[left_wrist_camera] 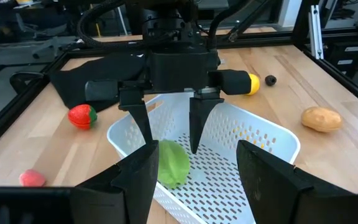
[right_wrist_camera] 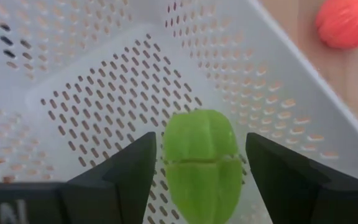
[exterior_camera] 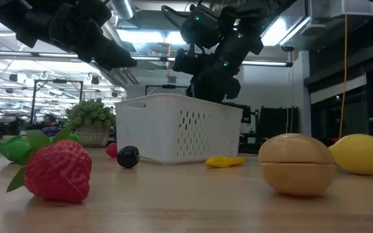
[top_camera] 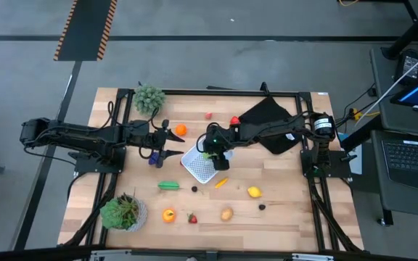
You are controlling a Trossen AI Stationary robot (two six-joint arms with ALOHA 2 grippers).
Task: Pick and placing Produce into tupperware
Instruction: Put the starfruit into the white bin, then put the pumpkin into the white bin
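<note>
Dropping step: right claw (left_wrist_camera: 168, 134) over the white basket (left_wrist_camera: 263, 134), spread wide, letting go of green pepper (right_wrist_camera: 202, 163) lying inside. Left claw (top_camera: 167, 143) beside basket, spread, empty. Next, lift away, fetch yellow lemon (top_camera: 254, 192).

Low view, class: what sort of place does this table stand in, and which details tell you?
Probably an industrial lab or workshop: exposed ceiling ducts and strip lights run overhead, a black metal frame rings the wooden table, and a laptop sits on a side bench.
</note>
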